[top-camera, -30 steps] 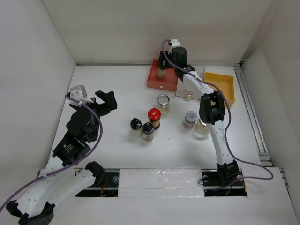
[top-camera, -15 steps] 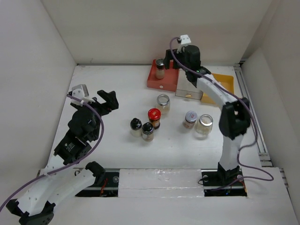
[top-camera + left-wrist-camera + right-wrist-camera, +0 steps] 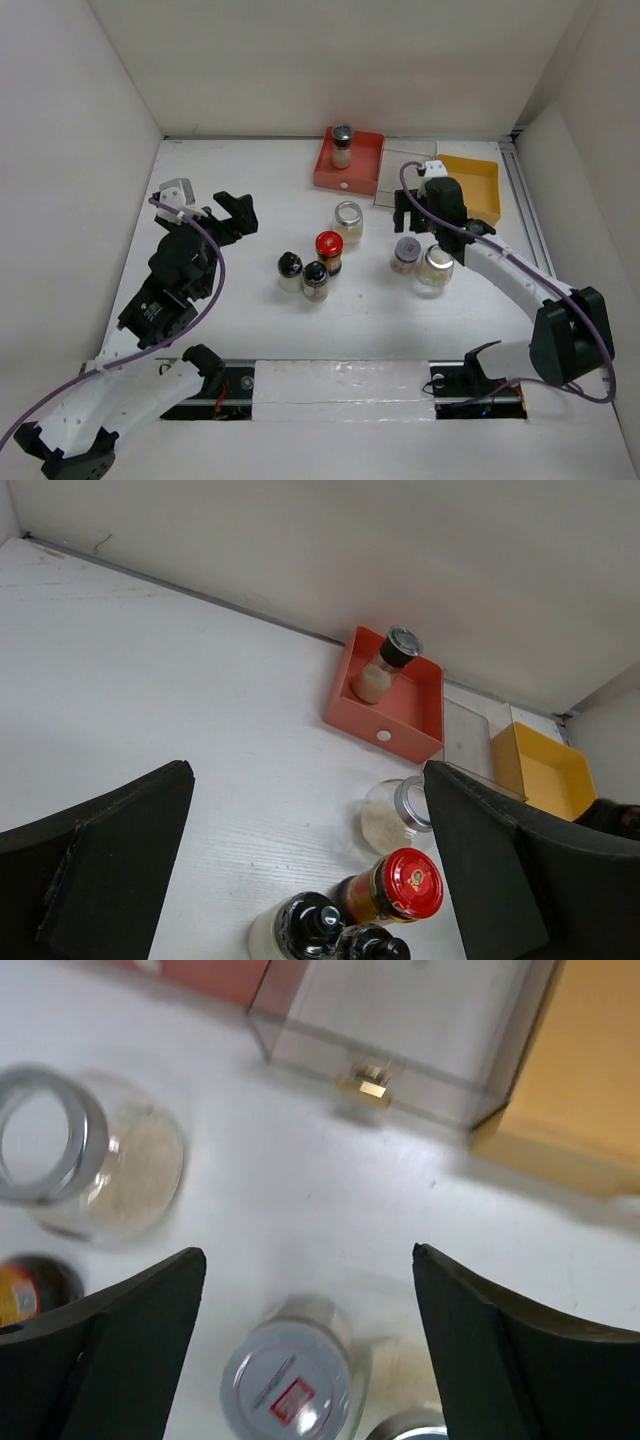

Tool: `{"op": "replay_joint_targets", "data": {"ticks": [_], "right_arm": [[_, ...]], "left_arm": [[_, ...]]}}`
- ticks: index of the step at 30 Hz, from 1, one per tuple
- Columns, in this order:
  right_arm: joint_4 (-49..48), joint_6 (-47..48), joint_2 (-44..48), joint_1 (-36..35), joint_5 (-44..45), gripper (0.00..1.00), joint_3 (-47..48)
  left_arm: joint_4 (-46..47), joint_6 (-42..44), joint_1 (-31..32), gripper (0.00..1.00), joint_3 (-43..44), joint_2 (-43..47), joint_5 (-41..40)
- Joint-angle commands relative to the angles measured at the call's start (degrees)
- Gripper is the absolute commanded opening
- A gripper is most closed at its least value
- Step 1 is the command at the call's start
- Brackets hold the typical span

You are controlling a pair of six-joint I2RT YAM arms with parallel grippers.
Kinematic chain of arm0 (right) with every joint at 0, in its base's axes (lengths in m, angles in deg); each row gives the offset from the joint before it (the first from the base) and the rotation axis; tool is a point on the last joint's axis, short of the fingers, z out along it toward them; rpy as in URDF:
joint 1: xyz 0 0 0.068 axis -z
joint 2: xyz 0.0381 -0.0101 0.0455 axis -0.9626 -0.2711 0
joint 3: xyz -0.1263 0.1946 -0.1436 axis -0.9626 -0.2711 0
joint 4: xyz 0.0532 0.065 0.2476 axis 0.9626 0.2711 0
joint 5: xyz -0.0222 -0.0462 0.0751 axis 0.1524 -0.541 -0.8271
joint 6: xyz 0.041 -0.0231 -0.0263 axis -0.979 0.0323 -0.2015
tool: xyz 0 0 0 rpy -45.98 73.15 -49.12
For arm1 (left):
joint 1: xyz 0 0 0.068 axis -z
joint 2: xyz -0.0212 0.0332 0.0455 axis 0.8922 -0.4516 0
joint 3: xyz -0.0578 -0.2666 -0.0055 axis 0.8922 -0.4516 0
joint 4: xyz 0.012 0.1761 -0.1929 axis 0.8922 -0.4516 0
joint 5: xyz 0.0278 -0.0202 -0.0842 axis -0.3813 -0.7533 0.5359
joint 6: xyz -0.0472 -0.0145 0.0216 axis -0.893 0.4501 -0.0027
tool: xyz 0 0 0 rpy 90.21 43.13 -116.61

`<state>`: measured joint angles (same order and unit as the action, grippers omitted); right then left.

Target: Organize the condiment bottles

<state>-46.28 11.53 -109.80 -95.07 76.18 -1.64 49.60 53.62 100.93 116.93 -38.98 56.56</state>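
A black-capped shaker (image 3: 342,145) stands in the red tray (image 3: 362,172); it also shows in the left wrist view (image 3: 385,665). On the table stand a clear silver-rimmed jar (image 3: 348,219), a red-lidded bottle (image 3: 329,250), two black-domed shakers (image 3: 290,268) (image 3: 315,280), a grey-lidded jar (image 3: 406,253) and a clear jar (image 3: 435,268). My right gripper (image 3: 412,218) is open and empty, above and just behind the grey-lidded jar (image 3: 290,1390). My left gripper (image 3: 232,212) is open and empty, left of the group, facing the back wall.
A clear tray (image 3: 403,176) and a yellow tray (image 3: 472,180) stand right of the red tray along the back wall. White walls close the table on three sides. The arm bases sit at the near edge.
My right gripper has drawn back from the red tray, leaving the shaker standing in it, and has moved level to above the grey-lidded jar. The left arm has barely moved.
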Motion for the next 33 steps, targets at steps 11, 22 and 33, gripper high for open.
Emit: {"op": "replay_joint_targets", "data": {"ticks": [11,22,33], "right_arm": [[14.7,-0.5,1.7,-3.3,4.3,0.98,-0.5],[14.6,0.1,-2.2,-4.4,0.8,0.91,0.5],[17.0,-1.0,-1.7,-5.0,0.1,0.58,0.5]], "left_arm": [[2.6,0.6,-0.1,0.96,-0.2,-0.5,1.1],[2.6,0.6,-0.1,0.96,-0.7,-0.5,1.6],[2.6,0.6,-0.1,0.96,-0.7,0.0,1.6]]}}
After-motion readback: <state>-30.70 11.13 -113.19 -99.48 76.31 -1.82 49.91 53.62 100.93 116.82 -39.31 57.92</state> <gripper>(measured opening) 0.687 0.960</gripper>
